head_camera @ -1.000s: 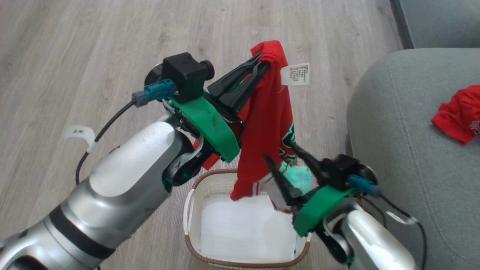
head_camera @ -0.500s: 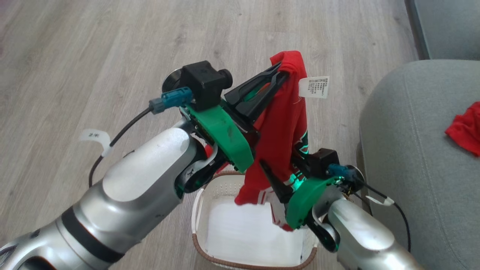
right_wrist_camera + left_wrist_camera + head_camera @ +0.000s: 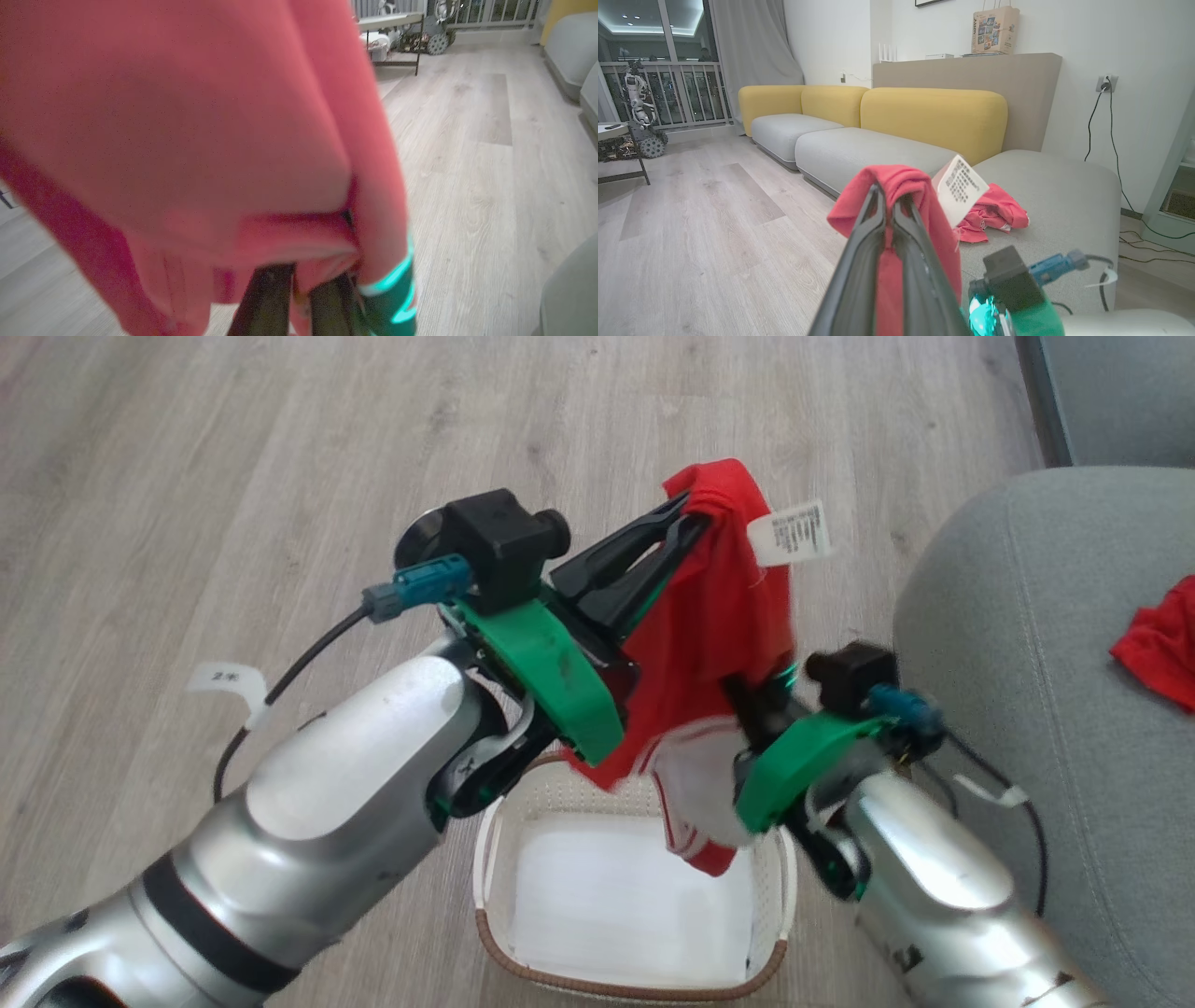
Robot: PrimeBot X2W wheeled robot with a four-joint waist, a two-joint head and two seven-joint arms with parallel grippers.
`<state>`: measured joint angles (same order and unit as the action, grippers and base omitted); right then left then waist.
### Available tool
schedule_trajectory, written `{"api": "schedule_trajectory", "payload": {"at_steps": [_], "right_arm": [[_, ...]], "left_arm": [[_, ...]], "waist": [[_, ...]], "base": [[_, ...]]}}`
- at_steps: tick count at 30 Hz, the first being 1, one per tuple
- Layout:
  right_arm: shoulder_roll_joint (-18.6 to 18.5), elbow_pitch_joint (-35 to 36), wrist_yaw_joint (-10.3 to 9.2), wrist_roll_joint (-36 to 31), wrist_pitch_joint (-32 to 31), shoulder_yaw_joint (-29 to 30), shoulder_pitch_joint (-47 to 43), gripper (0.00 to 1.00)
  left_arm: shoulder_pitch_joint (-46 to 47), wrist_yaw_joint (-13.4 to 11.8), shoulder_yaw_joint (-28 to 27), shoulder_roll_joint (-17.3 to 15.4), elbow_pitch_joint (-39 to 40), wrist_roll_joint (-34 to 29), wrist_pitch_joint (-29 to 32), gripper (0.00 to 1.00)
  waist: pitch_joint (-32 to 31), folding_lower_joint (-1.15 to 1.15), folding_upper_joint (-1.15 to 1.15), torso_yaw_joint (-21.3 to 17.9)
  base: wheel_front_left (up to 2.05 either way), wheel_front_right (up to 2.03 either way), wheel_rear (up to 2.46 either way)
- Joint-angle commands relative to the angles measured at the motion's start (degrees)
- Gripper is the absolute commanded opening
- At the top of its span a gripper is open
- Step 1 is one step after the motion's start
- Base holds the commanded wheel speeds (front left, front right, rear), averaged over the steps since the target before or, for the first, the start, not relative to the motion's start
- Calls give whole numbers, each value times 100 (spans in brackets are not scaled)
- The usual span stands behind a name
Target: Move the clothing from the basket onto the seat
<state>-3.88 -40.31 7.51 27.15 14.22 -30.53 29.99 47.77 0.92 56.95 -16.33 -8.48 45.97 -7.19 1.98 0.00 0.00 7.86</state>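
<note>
Head view had the left gripper (image 3: 693, 515) pressed shut on the top fold of a soft red sports garment with white trim (image 3: 719, 625). It held the cloth up in the air, with a white care label (image 3: 792, 532) sticking out right beside the fingertips. Lower down, the right gripper (image 3: 754, 698) was closed too, pinching the same cloth near its lower right edge. Right wrist view showed its dark fingers (image 3: 266, 298) close together under bunched fabric.

The white-trimmed hem hung over the right half of the small white perforated plastic basket with a brown woven rim (image 3: 635, 982). Couldn't tell if it touched. Just right of that was the rounded edge of the big grey-green fabric sofa cushion (image 3: 1008, 616), with a second crumpled red garment (image 3: 1158, 639) lying well in from the edge. Pale wood-plank floor (image 3: 233, 476) stretched wide to the left and ahead.
</note>
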Motion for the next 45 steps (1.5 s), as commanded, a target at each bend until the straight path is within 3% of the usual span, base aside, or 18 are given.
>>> {"api": "schedule_trajectory", "payload": {"at_steps": [1,8,18,19,21,23,32,45], "right_arm": [[100,293,-2,-141,76,121,146,0],[100,1163,-2,-732,77,1136,-330,0],[100,2249,-2,-1089,77,1982,-904,0],[100,2334,-2,-1116,77,2043,-951,0],[93,2500,-2,-1173,77,2154,-1039,0],[69,2652,-2,-1238,77,2244,-1114,0],[-67,3157,-2,-1417,77,2582,-1313,0],[-242,4069,-2,-1529,-121,2889,-1495,0]], "left_arm": [[204,-32,-264,-188,121,-13,-70,0],[-67,-103,-236,-419,148,0,-119,0],[-623,-223,-128,-629,120,123,-165,0],[-675,-231,-114,-620,130,142,-174,38],[-761,-248,-74,-603,153,158,-186,84],[-836,-250,-33,-588,186,173,-198,100],[-1062,-316,89,-614,280,135,-267,100],[-1241,-446,141,-686,339,60,-394,100]], "waist": [[26,0,0,-28],[55,0,0,-102],[-5,0,0,-192],[-11,0,0,-205],[-11,0,0,-243],[5,0,0,-306],[88,0,0,-743],[242,0,0,-1902]], "base": [[0,0,0],[0,0,0],[0,0,0],[0,0,0],[0,0,0],[0,0,0],[0,0,0],[0,0,0]]}}
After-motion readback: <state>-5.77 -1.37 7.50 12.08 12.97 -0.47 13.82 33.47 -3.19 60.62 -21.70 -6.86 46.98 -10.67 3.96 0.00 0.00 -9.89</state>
